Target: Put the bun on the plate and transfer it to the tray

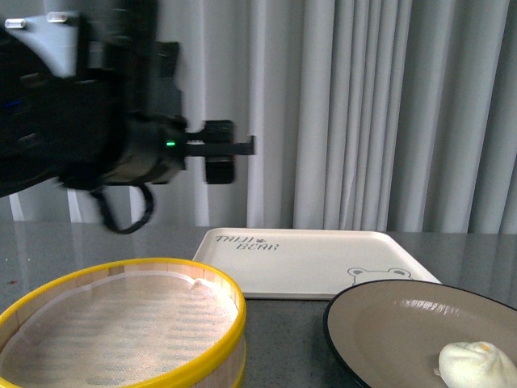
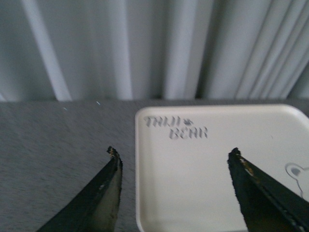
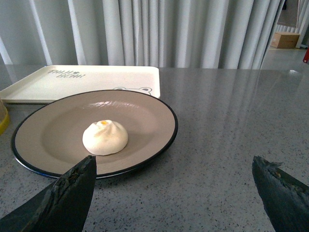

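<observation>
The creamy-white bun (image 3: 105, 137) sits on the beige plate with a black rim (image 3: 53, 140), also seen at the front right in the front view: bun (image 1: 477, 364), plate (image 1: 388, 315). The cream tray (image 1: 307, 259) with "TAILI BEAR" lettering lies behind the plate and is empty. My left gripper (image 1: 246, 147) is raised high at the left and open. In the left wrist view the left gripper (image 2: 174, 151) hovers over the tray's (image 2: 217, 169) near-left corner. My right gripper (image 3: 174, 158) is open and empty, low over the table just beside the plate's rim.
A yellow-rimmed steamer basket (image 1: 121, 323) lined with white cloth stands at the front left, empty. Grey curtains hang behind the speckled grey table (image 3: 231, 125). The tray also shows in the right wrist view (image 3: 72, 79).
</observation>
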`<state>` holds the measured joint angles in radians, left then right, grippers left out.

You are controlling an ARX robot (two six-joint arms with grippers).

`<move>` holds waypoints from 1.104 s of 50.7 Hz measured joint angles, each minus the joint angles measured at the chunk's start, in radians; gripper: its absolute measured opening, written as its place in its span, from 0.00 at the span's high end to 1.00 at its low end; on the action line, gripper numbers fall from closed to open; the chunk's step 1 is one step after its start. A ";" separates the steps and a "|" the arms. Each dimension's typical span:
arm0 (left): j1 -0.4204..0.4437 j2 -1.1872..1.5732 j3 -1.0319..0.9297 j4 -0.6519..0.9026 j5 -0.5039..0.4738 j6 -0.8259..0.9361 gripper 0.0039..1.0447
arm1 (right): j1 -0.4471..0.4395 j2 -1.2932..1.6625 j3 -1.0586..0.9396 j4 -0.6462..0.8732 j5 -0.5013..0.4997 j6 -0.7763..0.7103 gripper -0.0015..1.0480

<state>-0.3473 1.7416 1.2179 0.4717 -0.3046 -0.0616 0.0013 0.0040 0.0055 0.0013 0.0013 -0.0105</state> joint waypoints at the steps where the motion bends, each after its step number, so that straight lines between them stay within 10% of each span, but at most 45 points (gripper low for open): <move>1: 0.019 -0.045 -0.081 0.082 0.008 0.013 0.43 | 0.000 0.000 0.000 0.000 0.000 0.000 0.08; 19: 0.145 -0.323 -0.637 0.355 0.116 0.047 0.96 | 0.000 0.000 0.000 0.000 -0.002 0.000 0.08; 56: 0.346 -0.855 -1.115 0.304 0.299 0.054 0.96 | 0.000 0.000 0.000 0.000 -0.002 0.000 0.08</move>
<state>-0.0017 0.8871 0.1024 0.7761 -0.0059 -0.0074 0.0013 0.0040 0.0055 0.0013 -0.0010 -0.0105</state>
